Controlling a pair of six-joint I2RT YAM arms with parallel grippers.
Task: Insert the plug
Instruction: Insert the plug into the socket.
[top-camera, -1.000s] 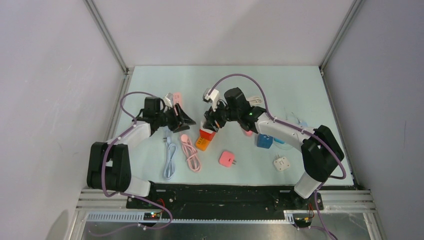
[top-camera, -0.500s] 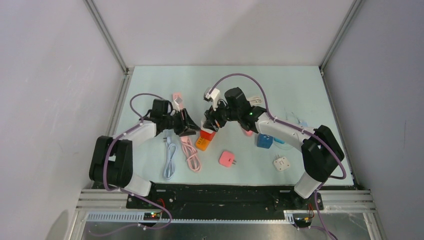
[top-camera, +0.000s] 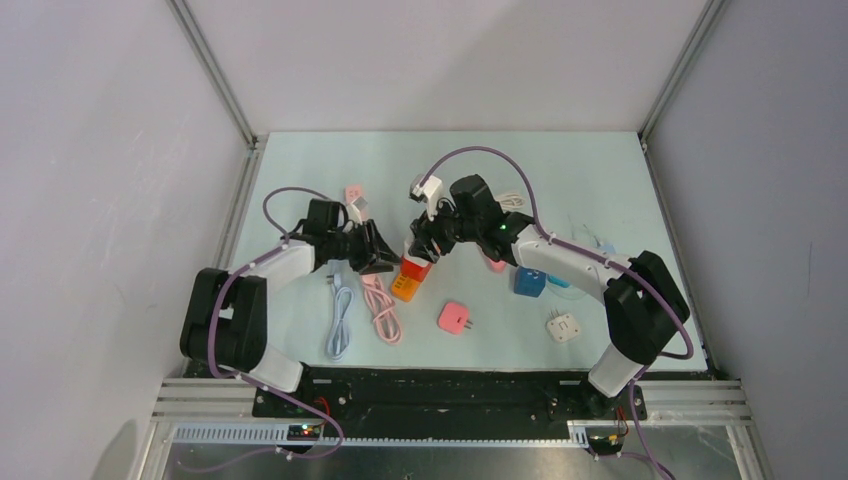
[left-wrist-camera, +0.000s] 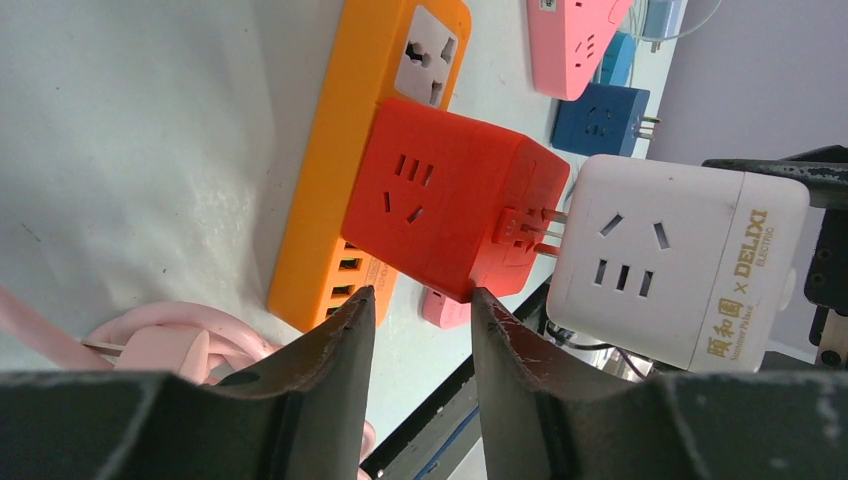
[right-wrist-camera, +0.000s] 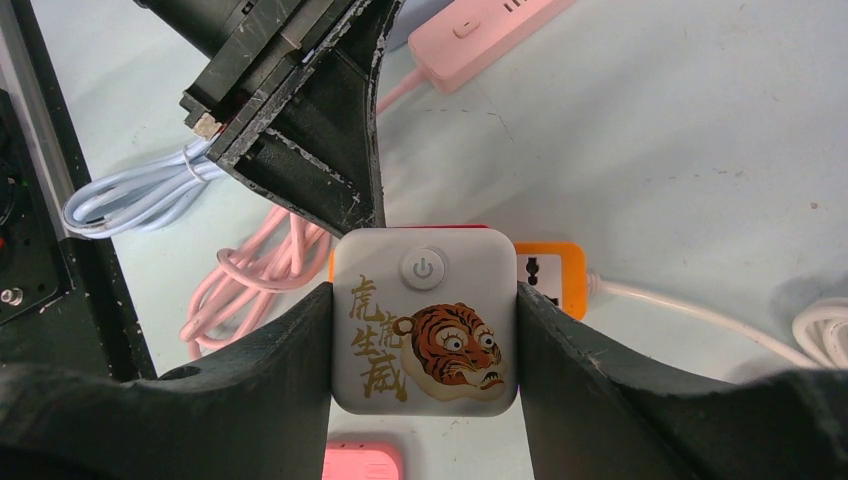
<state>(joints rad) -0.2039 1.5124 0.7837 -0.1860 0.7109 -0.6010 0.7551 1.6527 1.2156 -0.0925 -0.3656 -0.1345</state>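
"Where's the plug?"

"It's on the red cube adapter (left-wrist-camera: 440, 205), which sits over the orange power strip (left-wrist-camera: 340, 150) on the surface (left-wrist-camera: 130, 120). Its metal prongs (left-wrist-camera: 540, 232) stick out sideways and reach the side of the white cube adapter (left-wrist-camera: 670, 260). I can't tell how deep they go."

"Who's got the white one?"

"The right fingers (right-wrist-camera: 270, 380) are clamped on it from both sides. Its tiger picture and power button face the wrist camera."

"And the left?"

"The left fingers (left-wrist-camera: 330, 350) are parted with a narrow gap, low by the red cube's bottom corner. They grip nothing I can see. A coiled pink cable (left-wrist-camera: 150, 335) lies just beside them, with a pale blue cable (top-camera: 340, 320) next to it."
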